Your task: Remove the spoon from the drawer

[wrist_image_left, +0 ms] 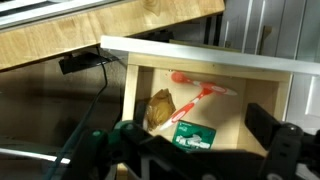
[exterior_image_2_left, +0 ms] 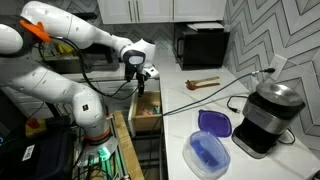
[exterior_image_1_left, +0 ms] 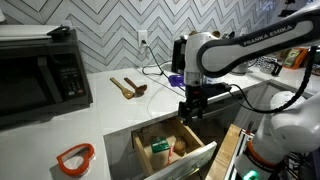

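A grey-and-white herringbone tile wall (exterior_image_1_left: 100, 30) fills the upper part of the frame in one exterior view, with a white outlet (exterior_image_1_left: 144, 40) at upper centre. Below it runs a white countertop (exterior_image_1_left: 60, 125), and a black microwave (exterior_image_1_left: 38, 72) sits at upper left. White upper cabinets (exterior_image_2_left: 150, 8) line the top edge in an exterior view.

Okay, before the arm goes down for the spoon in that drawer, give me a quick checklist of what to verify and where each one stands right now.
1. Drawer open: ok. The drawer is pulled out and its inside shows.
2. Spoon in sight: ok. The spoon lies inside, uncovered, in the wrist view.
3. Gripper open and empty: ok. The gripper has its fingers spread wide with nothing between them.
4. Gripper above the drawer: ok in both exterior views.
5. Room around the spoon: not ok. A brown object and a green packet lie close beside it.
6. Spoon flat or propped up: cannot tell.
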You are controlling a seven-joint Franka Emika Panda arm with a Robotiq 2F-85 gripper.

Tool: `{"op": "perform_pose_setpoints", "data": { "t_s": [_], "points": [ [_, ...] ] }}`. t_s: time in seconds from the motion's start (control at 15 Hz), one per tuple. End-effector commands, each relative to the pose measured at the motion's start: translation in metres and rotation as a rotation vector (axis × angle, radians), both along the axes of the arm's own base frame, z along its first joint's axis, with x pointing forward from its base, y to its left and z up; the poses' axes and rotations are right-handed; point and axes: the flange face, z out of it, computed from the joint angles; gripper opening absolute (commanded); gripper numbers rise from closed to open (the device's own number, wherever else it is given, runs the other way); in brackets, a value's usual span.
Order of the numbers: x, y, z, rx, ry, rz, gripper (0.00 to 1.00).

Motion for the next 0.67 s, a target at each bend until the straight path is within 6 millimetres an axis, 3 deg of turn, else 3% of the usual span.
{"op": "perform_pose_setpoints", "data": {
  "t_s": [0.0, 0.6],
  "points": [
    [0.01, 0.021, -0.014, -0.01, -0.014, -0.14, 1.0],
    [0.015, 0.042, -0.084, -0.13, 0.1, -0.248, 1.0]
  ]
}}
